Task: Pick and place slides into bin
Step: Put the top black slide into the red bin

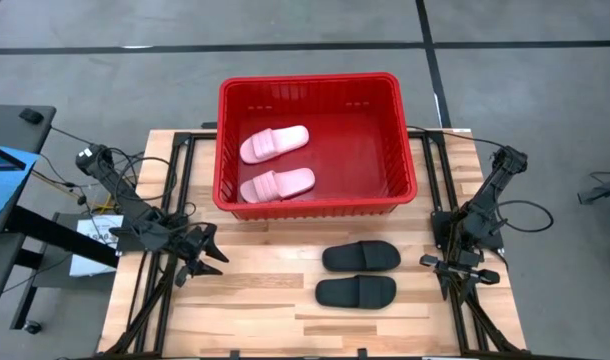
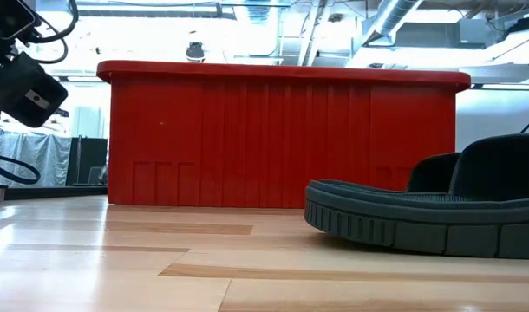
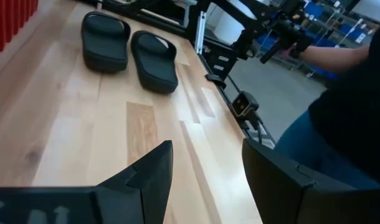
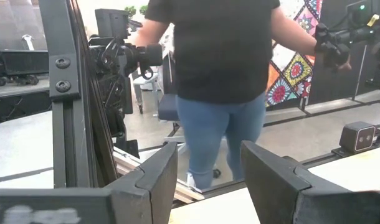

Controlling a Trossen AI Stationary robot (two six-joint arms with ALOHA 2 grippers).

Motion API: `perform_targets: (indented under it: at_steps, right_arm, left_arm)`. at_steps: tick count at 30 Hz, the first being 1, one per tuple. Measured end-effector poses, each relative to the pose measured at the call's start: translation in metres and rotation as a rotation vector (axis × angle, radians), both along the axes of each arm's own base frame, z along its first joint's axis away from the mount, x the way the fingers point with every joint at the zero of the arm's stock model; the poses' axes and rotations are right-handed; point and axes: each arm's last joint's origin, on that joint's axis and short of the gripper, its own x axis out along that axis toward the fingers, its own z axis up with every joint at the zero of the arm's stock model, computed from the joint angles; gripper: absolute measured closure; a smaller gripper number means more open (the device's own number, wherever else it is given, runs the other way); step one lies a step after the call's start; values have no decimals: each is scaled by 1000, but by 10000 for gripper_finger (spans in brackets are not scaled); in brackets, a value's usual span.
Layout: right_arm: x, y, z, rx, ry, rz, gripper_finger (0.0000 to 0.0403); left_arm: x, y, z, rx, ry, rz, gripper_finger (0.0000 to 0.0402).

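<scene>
The black slide (image 2: 438,212) nearest the low camera lies flat on the wooden table (image 1: 255,290), its twin (image 1: 361,256) just beside it at twelve o'clock. The left gripper (image 1: 207,258) hovers at their nine o'clock, fingers partly open, holding nothing. The right gripper (image 1: 440,262) waits at their three o'clock, also partly open and empty. At twelve o'clock stands the red bin (image 1: 315,88), two pink slides (image 1: 275,163) lying inside. A person (image 4: 221,74) stands beyond the table.

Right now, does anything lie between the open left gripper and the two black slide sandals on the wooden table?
No. The high view shows only bare wooden table between the left gripper and the two black slide sandals.
</scene>
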Motion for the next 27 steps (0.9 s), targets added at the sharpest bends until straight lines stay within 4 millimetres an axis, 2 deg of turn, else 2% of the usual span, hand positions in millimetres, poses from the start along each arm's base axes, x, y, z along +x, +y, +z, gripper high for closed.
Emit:
perform_targets:
  at_steps: [14,18,24,27]
  right_arm:
    - [3,-1,1,-11,-69,-66,236]
    - [3,-1,3,-42,-231,-61,236]
    - [4,-3,20,137,-201,-143,236]
    - [3,-5,32,285,-171,-172,236]
  left_arm:
    - [-3,3,-15,120,119,4,219]
    - [-4,4,-16,138,137,1,219]
    - [-4,4,-16,139,139,0,219]
    - [-4,4,-16,139,139,0,219]
